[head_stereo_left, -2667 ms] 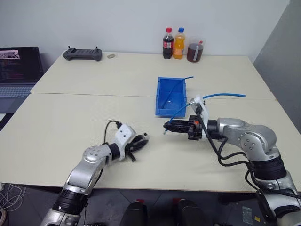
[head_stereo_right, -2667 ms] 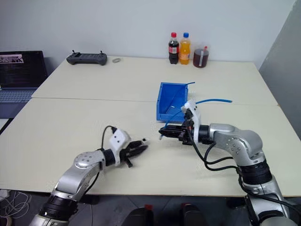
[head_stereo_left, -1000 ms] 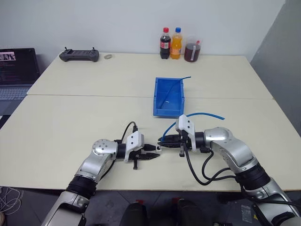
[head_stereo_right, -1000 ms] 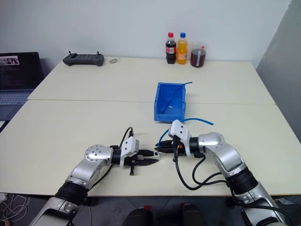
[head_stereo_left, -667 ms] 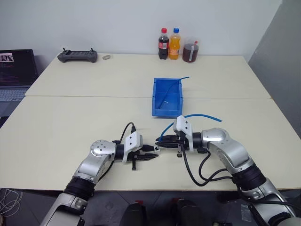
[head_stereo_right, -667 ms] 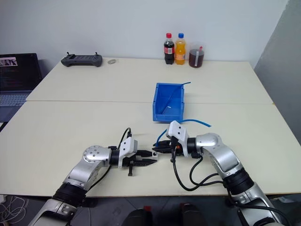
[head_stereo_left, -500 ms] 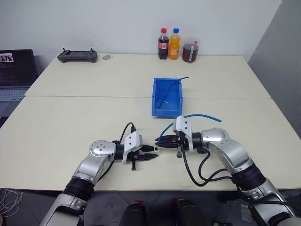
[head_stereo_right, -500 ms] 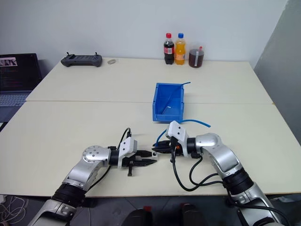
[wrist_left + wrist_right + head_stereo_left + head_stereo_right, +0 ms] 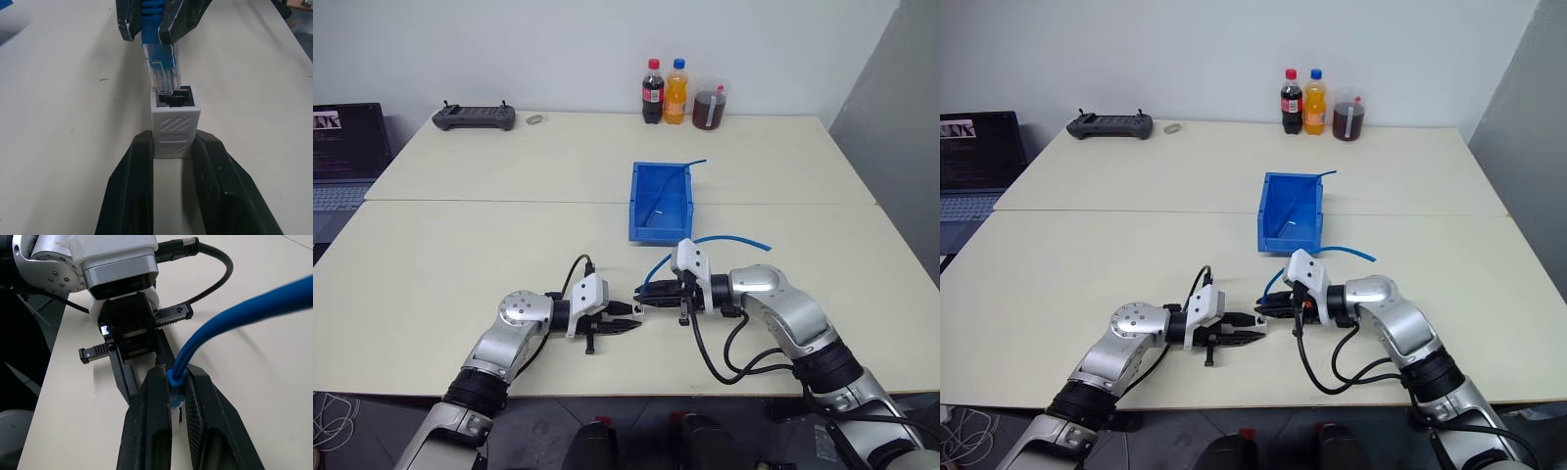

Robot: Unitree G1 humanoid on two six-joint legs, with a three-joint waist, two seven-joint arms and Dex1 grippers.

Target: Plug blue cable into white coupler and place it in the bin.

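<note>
My left gripper (image 9: 175,144) is shut on the lower half of the white coupler (image 9: 175,117), whose dark opening faces the other hand. My right gripper (image 9: 176,374) is shut on the blue cable (image 9: 234,313) just behind its clear plug (image 9: 164,73). The plug's tip sits at the rim of the coupler's opening, slightly off to one side and not pushed in. Both grippers meet tip to tip over the near middle of the table (image 9: 431,264). The cable (image 9: 734,238) arcs back over my right wrist. The blue bin (image 9: 634,201) stands just beyond the grippers.
Another blue cable (image 9: 677,176) leans in the bin and pokes over its far rim. Two soda bottles (image 9: 663,90) and a cup of dark drink (image 9: 710,106) stand at the far edge. A black controller (image 9: 475,117) lies far left, a laptop (image 9: 347,132) beside the table.
Since the earliest frames both grippers have come together at the near middle of the table. Over the last second they have held almost still, plug at the coupler's opening.
</note>
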